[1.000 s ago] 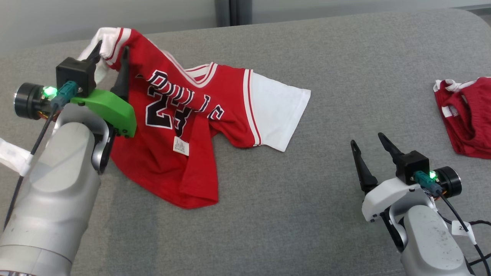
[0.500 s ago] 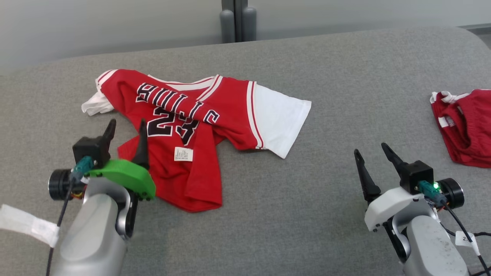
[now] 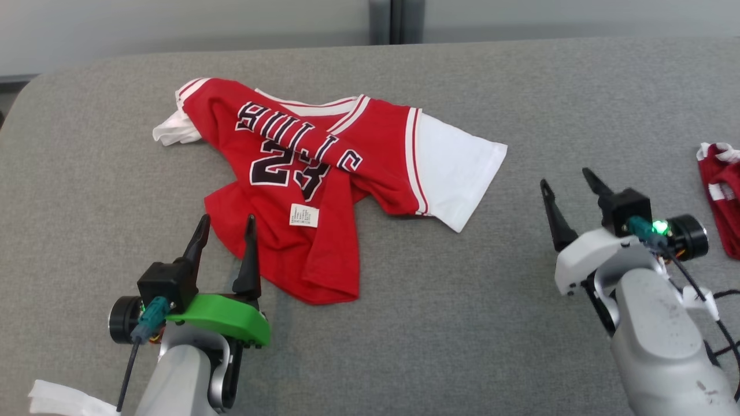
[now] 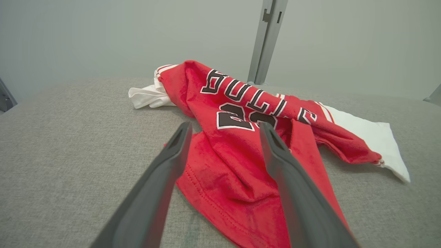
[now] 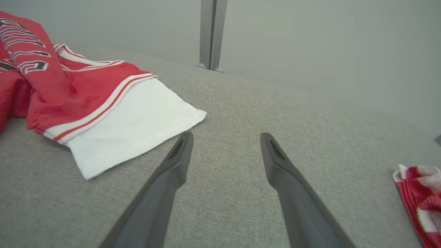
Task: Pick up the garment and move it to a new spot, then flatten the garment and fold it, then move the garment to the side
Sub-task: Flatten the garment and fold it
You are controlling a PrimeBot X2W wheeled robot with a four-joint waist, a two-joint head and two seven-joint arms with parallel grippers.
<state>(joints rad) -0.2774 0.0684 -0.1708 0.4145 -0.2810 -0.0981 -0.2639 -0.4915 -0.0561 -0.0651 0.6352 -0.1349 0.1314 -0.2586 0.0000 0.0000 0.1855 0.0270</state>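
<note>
The garment (image 3: pixel 324 173) is a red jersey with white sleeves and black "BULLS 23" lettering. It lies crumpled and twisted on the grey padded surface (image 3: pixel 462 323), with a white label showing. My left gripper (image 3: pixel 226 222) is open just short of the garment's near left hem and holds nothing. In the left wrist view the red hem (image 4: pixel 237 158) lies between and beyond the left gripper (image 4: pixel 224 127). My right gripper (image 3: pixel 565 177) is open to the right of the white sleeve (image 5: pixel 131 117). The right gripper (image 5: pixel 225 136) is empty over bare cloth.
A second red and white garment (image 3: pixel 720 196) lies bunched at the right edge, also in the right wrist view (image 5: pixel 418 193). A grey post (image 3: pixel 396 20) stands behind the surface's far edge. Bare grey surface lies between the two grippers.
My left gripper opened, let go of the raised left sleeve and drew back toward the near edge. The garment dropped onto the surface. The head camera has shifted; the right gripper stays open.
</note>
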